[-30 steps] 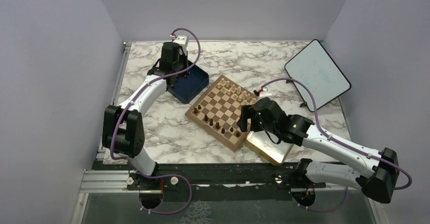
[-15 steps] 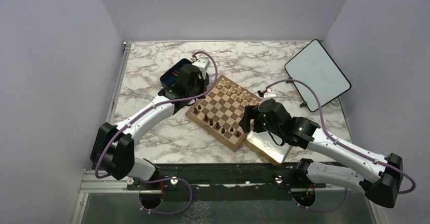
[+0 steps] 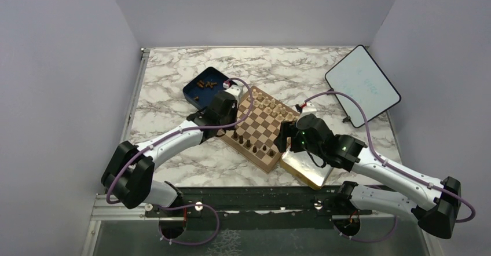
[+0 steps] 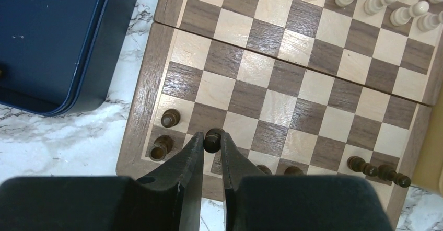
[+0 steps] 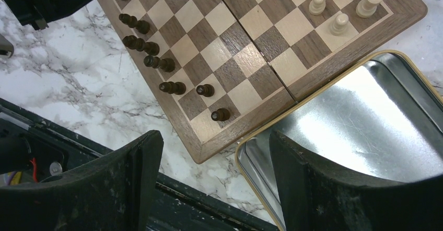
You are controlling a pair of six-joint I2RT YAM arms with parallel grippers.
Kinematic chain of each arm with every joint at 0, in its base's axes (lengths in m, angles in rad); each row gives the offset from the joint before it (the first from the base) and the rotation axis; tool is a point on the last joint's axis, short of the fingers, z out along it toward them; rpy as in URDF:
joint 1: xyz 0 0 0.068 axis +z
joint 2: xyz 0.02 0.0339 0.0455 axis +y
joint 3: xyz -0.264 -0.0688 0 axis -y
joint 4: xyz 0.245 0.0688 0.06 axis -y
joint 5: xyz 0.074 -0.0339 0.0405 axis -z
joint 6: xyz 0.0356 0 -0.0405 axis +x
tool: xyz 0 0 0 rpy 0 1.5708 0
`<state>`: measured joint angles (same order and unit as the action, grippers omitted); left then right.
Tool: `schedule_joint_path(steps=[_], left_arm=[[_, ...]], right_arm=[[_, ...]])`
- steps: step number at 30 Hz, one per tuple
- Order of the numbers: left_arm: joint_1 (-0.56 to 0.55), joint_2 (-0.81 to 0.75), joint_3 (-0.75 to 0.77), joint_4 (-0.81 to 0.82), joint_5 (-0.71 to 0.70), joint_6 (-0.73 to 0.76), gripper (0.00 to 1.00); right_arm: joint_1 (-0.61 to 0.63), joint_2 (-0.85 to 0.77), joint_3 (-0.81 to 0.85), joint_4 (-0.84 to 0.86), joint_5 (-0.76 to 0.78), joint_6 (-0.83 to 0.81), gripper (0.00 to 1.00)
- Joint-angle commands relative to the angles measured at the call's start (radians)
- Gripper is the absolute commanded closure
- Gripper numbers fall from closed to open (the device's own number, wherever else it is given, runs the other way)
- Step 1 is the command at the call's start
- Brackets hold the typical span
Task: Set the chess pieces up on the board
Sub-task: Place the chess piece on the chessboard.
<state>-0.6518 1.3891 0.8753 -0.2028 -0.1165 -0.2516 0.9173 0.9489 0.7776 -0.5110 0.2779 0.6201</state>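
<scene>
My left tool (image 4: 211,143) is clamped on a dark pawn (image 4: 212,136), pinching its head between the two fingertips. The pawn is over the board (image 4: 292,84), in the rows nearest me on the wrist view, at the end that lies beside the blue box (image 4: 47,43). I cannot tell whether its base touches the square. Just to its left, two dark chessmen (image 4: 170,117) stand upright at that corner, and a few more stand at the opposite end of the same side. Pale chessmen (image 4: 386,1) line the far side of the board.

My right tool (image 5: 215,137) has its jaws spread wide with nothing between them. It hangs over the spot where a corner of the board meets the gold-rimmed tray (image 5: 365,126), which lies touching the board's edge.

From above, some loose dark pieces (image 3: 205,84) lie inside the blue box, on the marble tabletop (image 3: 191,152). A whiteboard (image 3: 362,85) lies at the far right
</scene>
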Motion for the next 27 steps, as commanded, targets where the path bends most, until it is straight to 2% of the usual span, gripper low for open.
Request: schedule_joint_path(steps=[1, 27], left_arm=[[-0.010, -0.004, -0.029, 0.062, -0.049, -0.010, 0.84], [-0.024, 0.104, -0.055, 0.127, -0.079, -0.006, 0.84]], right_arm=[[0.008, 0.002, -0.002, -0.007, 0.018, 0.008, 0.21], [0.008, 0.012, -0.001, 0.005, 0.000, 0.011, 0.21]])
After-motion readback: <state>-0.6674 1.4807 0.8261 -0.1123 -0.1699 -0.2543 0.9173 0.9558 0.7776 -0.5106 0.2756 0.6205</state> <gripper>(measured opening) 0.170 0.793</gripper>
